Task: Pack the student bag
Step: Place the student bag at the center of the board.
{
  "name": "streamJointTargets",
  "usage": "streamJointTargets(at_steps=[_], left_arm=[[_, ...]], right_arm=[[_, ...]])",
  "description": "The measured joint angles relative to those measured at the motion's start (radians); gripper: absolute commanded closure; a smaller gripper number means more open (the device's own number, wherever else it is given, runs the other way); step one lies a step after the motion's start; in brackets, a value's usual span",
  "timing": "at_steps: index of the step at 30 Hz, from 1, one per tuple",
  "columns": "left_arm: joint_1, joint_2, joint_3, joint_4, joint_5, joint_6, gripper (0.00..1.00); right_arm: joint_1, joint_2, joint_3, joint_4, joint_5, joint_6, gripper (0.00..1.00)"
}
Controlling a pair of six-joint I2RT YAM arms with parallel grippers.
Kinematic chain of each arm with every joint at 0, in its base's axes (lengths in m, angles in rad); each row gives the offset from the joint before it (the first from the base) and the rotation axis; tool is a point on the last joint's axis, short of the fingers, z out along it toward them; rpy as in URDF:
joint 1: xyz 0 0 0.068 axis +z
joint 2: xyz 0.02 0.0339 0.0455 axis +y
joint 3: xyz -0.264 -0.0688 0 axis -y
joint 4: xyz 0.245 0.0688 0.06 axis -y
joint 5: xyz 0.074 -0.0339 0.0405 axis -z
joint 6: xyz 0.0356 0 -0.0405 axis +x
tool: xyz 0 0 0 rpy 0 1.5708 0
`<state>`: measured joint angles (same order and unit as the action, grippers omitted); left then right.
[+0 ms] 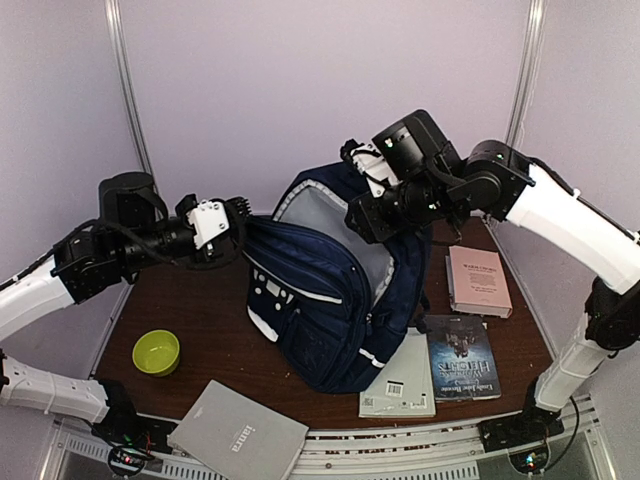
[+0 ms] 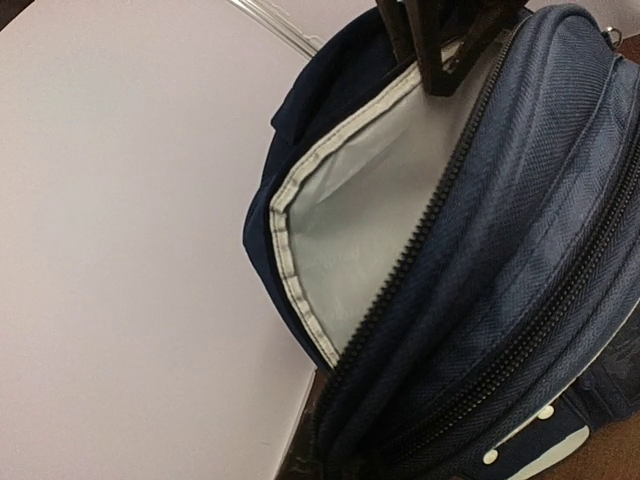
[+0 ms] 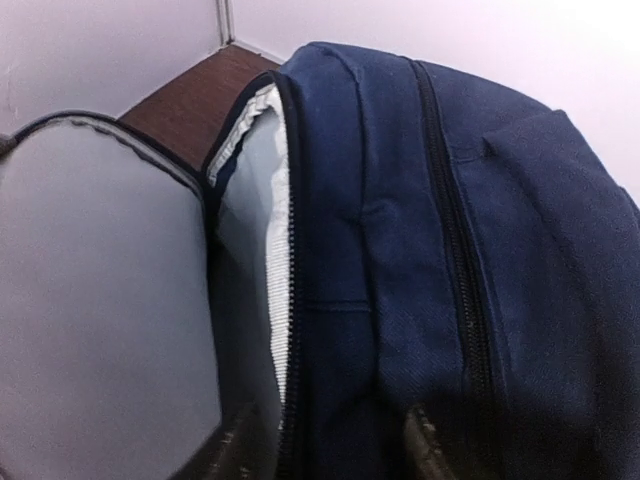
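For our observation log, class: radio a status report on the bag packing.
Left gripper, right gripper both clamped on student bag. Main compartment held open. Books, green bowl outside on table; opening looks clear.

The student bag [image 1: 320,300] hides part of the white book [image 1: 405,390]. The right fingers [image 3: 425,445] are blurred, cut by the bottom edge, their grip unclear. Print on the pink book [image 1: 478,282] is unreadable.

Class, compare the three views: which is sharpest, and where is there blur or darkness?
Top external: evenly lit and sharpest, with the student bag clearly defined. Left wrist: zip teeth crisp, wall pale and featureless. Right wrist: softest, with fabric blurred and dark along the bottom edge.
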<state>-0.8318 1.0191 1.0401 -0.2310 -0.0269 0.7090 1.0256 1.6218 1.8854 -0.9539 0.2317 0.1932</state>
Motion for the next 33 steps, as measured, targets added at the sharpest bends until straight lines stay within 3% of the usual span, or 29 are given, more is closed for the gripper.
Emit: streamJointTargets(at_steps=[3,4,11,21,26,33], left_arm=[[0.000,0.008,0.000,0.015,-0.018,-0.001,1.00],[0.000,0.012,0.000,0.023,-0.022,-0.001,1.00],[0.050,0.102,0.066,0.072,-0.021,-0.012,1.00],[0.116,0.335,0.403,0.032,-0.034,0.044,1.00],[0.142,0.329,0.376,0.038,0.026,0.051,1.00],[0.158,0.252,0.058,0.124,0.180,0.002,1.00]], right_arm=[[-0.011,-0.053,-0.084,0.040,0.006,-0.003,0.86],[-0.019,-0.085,-0.129,0.069,0.005,0.006,0.99],[-0.087,-0.271,-0.451,0.377,-0.073,0.104,1.00],[-0.037,-0.222,-0.770,1.093,-0.055,0.362,1.00],[0.027,-0.175,-0.886,1.332,-0.014,0.489,0.79],[0.033,-0.124,-1.060,1.366,-0.040,0.595,0.53]])
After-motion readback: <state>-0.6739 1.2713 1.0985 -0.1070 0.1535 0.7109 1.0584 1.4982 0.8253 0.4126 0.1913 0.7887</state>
